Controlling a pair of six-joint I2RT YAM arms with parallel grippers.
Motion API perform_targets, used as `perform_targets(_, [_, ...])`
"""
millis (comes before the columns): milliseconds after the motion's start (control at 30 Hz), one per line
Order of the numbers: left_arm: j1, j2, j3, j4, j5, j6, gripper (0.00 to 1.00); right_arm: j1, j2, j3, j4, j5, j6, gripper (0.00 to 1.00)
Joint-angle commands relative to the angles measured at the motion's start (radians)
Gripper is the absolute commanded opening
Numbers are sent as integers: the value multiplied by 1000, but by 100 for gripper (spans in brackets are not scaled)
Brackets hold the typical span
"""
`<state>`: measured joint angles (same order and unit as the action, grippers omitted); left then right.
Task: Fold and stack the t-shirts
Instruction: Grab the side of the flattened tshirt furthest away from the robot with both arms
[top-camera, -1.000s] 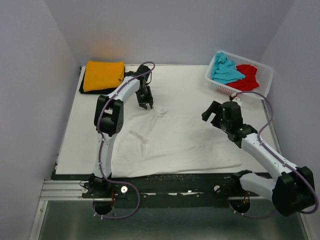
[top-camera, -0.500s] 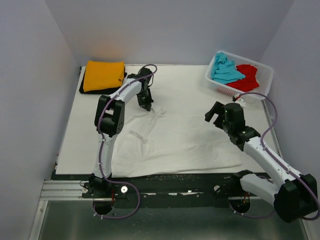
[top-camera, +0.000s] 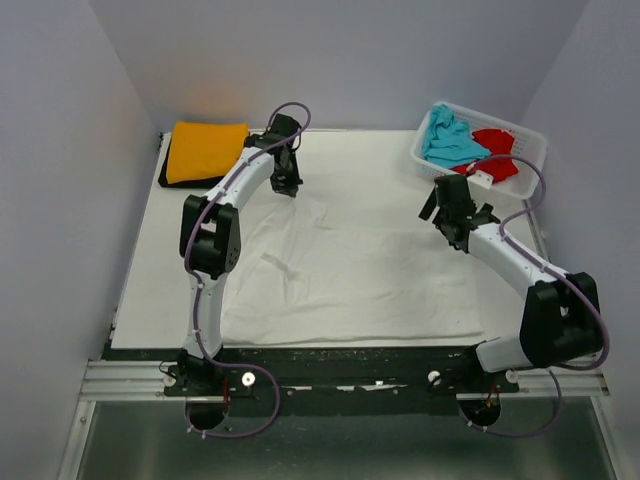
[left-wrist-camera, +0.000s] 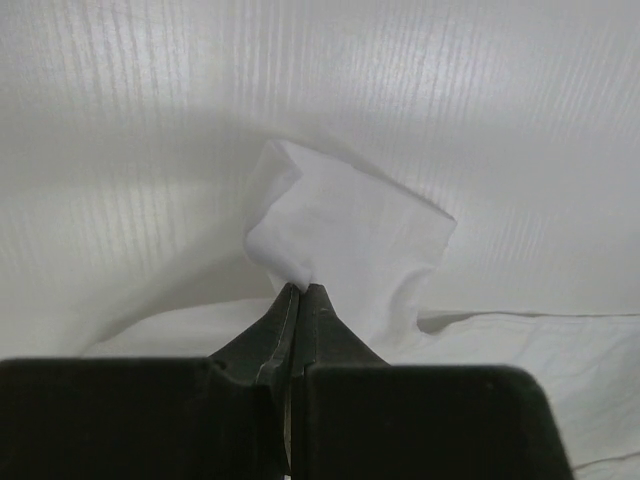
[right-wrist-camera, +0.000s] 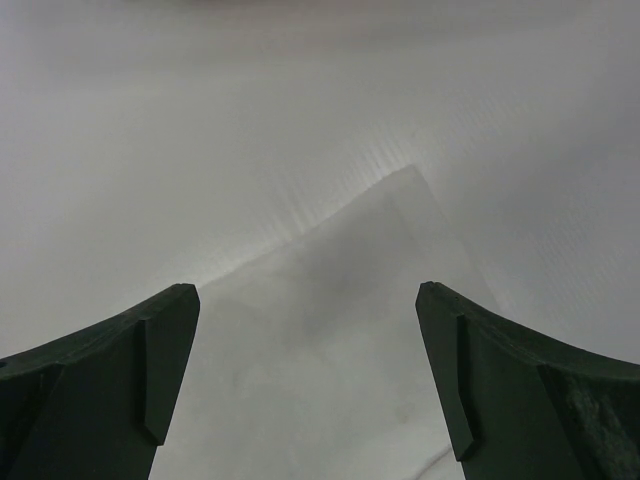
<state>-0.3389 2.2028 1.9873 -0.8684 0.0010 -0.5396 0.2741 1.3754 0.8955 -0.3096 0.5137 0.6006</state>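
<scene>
At the far left corner we see the folded orange-yellow shirt (top-camera: 207, 150) lying on a black shirt (top-camera: 164, 181), with a bare strip of table (top-camera: 150, 290) open along the left edge in front of them. Just right of that stack, the left gripper (top-camera: 287, 186) is clamped tight on a pinch of the white shirt (top-camera: 350, 280); its wrist view shows the cloth puckered into a small peak at the closed tips. The white shirt lies spread over the middle of the table, its long axis running left to right and its near hem close to the front edge. We cannot tell which end holds the collar. Bare table shows beyond it toward the back wall. Over the shirt's far right corner the right gripper (top-camera: 441, 210) hangs with jaws wide apart, holding nothing. Close behind it, the basket (top-camera: 531, 141) in the far right corner holds the turquoise shirt (top-camera: 450, 140) and the red shirt (top-camera: 497, 157). A second ago the left gripper stood partly open nearer the middle. Since then it has drawn the cloth farther back and the wrinkles have flattened, while the right arm has swung toward the basket.
</scene>
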Motion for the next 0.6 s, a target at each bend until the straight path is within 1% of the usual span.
perform_targets(0, [30, 34, 27, -15, 25, 27, 0, -81, 168, 93, -29, 117, -9, 100])
perform_targets(67, [32, 33, 25, -18, 29, 35, 0, -118, 263, 144, -51, 126, -1, 100])
perform_targets(167, [32, 28, 17, -17, 26, 50, 0, -183, 384, 220, -69, 82, 20, 100])
perform_targets(300, [35, 27, 12, -11, 27, 64, 0, -232, 489, 277, -41, 73, 38, 99])
perform_targets(400, [35, 25, 10, -8, 29, 67, 0, -234, 530, 294, -54, 92, 46, 96])
perform_targets(500, [35, 23, 7, -2, 34, 67, 0, -234, 541, 275, -55, 109, 54, 93])
perform_targets(567, [36, 20, 2, 2, 29, 66, 0, -232, 532, 260, -65, 105, 54, 88])
